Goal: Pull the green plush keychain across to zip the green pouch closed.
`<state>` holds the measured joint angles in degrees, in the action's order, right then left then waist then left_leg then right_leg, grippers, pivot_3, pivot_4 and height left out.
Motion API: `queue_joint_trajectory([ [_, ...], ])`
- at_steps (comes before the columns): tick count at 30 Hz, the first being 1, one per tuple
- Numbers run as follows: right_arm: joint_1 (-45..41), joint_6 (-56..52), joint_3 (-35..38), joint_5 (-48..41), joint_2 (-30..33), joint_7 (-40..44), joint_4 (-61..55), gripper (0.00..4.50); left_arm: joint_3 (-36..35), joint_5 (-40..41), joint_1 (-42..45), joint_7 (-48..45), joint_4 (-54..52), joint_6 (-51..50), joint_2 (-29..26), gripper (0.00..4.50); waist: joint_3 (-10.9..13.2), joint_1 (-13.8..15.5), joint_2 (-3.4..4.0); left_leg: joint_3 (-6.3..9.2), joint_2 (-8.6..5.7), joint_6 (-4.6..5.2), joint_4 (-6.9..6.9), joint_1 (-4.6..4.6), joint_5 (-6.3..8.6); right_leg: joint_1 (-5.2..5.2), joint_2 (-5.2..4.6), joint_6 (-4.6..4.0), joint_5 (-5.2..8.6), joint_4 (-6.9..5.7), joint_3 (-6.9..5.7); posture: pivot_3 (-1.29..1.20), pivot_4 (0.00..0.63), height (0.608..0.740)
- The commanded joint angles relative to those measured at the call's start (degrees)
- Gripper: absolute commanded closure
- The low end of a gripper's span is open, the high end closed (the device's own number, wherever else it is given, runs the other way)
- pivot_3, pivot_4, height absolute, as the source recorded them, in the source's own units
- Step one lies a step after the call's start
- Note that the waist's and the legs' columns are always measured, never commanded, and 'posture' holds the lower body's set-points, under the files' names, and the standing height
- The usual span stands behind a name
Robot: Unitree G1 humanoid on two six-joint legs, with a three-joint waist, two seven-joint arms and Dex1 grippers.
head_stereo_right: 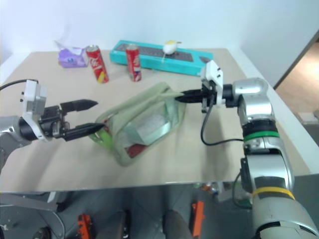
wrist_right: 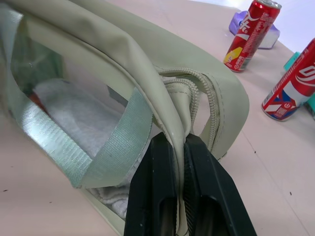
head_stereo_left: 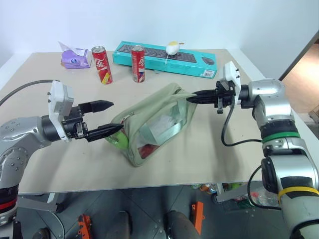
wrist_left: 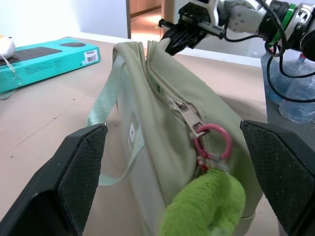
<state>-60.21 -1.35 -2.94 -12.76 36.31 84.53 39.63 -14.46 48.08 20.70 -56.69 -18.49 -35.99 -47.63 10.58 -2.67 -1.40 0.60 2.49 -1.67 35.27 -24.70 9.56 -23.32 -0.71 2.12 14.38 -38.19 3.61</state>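
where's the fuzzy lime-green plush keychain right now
In the head view, the fuzzy lime-green plush keychain hangs at the sage-green fabric pouch's left end, between the open left gripper's fingers.

The green plush keychain (wrist_left: 204, 206) runs off the frame's lower edge in the left wrist view, and in the head views the left gripper's lower finger hides part of it. The pouch's contents stay unidentifiable behind its clear window.

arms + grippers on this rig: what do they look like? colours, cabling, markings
Both arms are silver-grey metal with rounded joint housings. The right arm carries a green band and, lower down, a yellow band, with a black cable looping from its wrist. Each wrist has a white camera block. The left gripper and right gripper have two black tapered fingers; the pads are textured.
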Motion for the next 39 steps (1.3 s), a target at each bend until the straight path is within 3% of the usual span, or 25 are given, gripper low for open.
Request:
queue_joint_trajectory([
  [1,3.42,-4.06,4.39,-2.76,3.74,-3.02,-10.00,4.48,-0.05,-0.65,2.03,-0.50,0.53,1.52,0.44,0.00,0.00,0.15,0.00,0.01,0.01,0.00,0.00,-0.01,0.00,0.00,0.01,0.00,0.00,0.00,-0.01,0.00,0.150,0.740],
  [7,14.64,-13.60,11.42,-6.63,8.76,-10.89,-24.09,4.48,1.20,-1.79,3.19,-1.86,1.69,1.98,0.83,0.00,-0.01,0.45,-0.01,-0.04,0.02,0.00,0.04,-0.02,0.00,-0.01,0.02,0.01,-0.01,0.00,0.03,0.00,0.150,0.740],
  [14,26.50,-21.84,15.33,-11.33,8.47,-19.13,-40.37,4.48,2.55,-3.36,4.76,-3.49,4.09,2.65,1.40,0.00,0.00,-0.07,0.01,-0.16,0.15,0.00,0.06,0.05,0.00,-0.03,0.19,0.31,0.10,-0.01,0.22,0.00,0.150,0.740],
  [20,28.62,-20.67,14.28,-11.45,7.59,-21.90,-42.01,4.48,3.56,-5.55,6.47,-3.99,7.03,4.11,2.31,0.00,0.00,-0.07,0.00,-0.22,0.27,0.02,0.11,0.16,-0.03,-0.01,0.40,0.24,-0.07,-0.02,0.31,0.00,0.150,0.740],
  [32,29.19,-19.18,12.86,-11.50,7.17,-22.84,-42.39,4.48,3.41,-15.07,7.69,3.35,18.01,14.26,9.62,0.00,-0.01,-0.03,-0.01,-0.31,0.29,0.02,0.12,0.14,-0.02,-0.03,0.43,0.30,-0.08,-0.01,0.44,0.00,0.150,0.740],
  [39,28.55,-18.72,12.60,-11.34,7.75,-23.01,-41.87,4.48,5.38,-14.66,8.56,2.39,18.17,12.91,12.62,0.00,-0.01,-0.07,-0.01,-0.33,0.30,0.02,0.13,0.17,-0.03,-0.02,0.46,0.30,-0.16,-0.01,0.48,0.00,0.150,0.740],
])
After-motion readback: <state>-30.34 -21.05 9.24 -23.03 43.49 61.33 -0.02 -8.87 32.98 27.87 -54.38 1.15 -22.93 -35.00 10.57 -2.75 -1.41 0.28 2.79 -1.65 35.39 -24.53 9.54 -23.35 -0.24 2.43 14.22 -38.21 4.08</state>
